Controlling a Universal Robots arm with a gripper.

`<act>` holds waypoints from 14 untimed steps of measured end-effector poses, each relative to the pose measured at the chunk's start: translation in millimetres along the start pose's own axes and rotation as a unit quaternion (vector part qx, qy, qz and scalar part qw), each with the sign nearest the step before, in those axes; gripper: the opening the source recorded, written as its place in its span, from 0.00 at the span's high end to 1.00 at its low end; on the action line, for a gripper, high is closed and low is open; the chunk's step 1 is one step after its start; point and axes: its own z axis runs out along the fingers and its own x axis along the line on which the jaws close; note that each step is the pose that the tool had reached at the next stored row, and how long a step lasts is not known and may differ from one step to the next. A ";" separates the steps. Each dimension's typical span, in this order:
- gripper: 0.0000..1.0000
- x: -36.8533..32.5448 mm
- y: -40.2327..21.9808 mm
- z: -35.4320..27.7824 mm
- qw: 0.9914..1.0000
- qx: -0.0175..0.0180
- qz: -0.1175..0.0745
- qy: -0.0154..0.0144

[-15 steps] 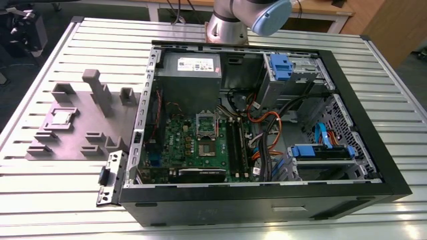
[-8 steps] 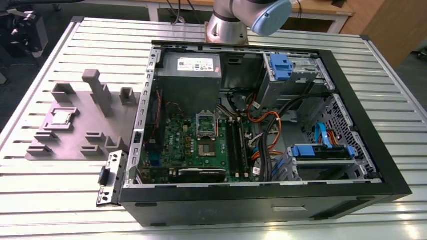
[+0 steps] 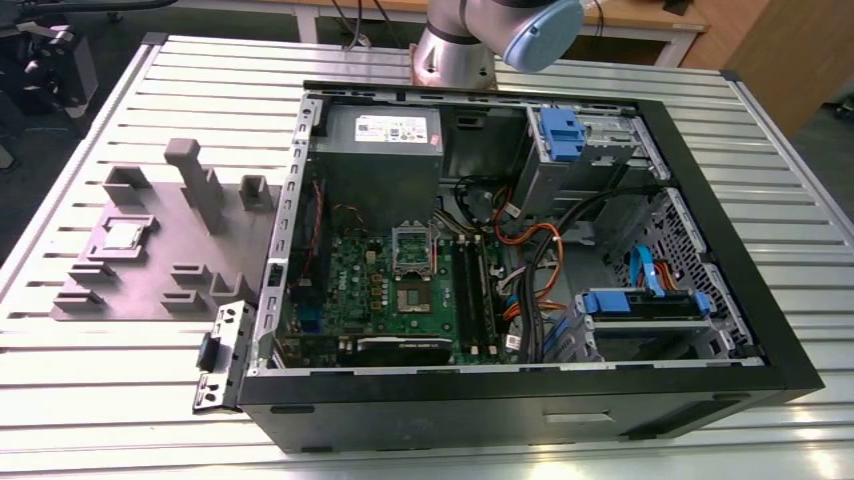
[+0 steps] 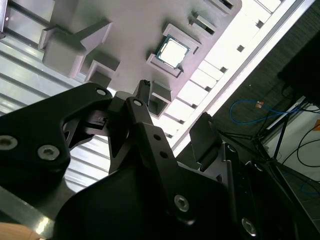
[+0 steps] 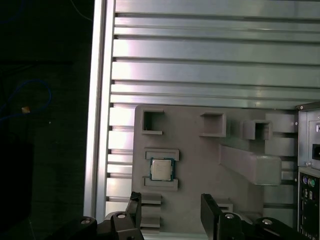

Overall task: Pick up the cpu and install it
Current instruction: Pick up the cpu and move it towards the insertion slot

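Note:
The cpu (image 3: 123, 236) is a small square silver chip lying flat in a holder on the grey plastic fixture (image 3: 147, 262), at the exterior view's left of the computer case. In both wrist views the cpu (image 5: 161, 169) (image 4: 173, 51) sits between two grey ledges. My gripper (image 5: 172, 212) (image 4: 174, 114) hovers above the fixture, apart from the chip. Its black fingers (image 5: 210, 207) stand open with nothing between them. The motherboard's socket (image 3: 412, 247) lies inside the open case, with its metal frame lifted.
The open black computer case (image 3: 721, 385) lies on the slatted aluminium table (image 3: 107, 400), with cables, drive bays and a power supply inside. Tall grey blocks (image 3: 200, 185) rise from the fixture. The arm's base (image 3: 461, 45) stands behind the case. The table edge (image 5: 97, 125) is beside the fixture.

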 end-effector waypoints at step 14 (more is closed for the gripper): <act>0.41 0.0 -2.8 4.2 1.000 0.000 -0.013 0.001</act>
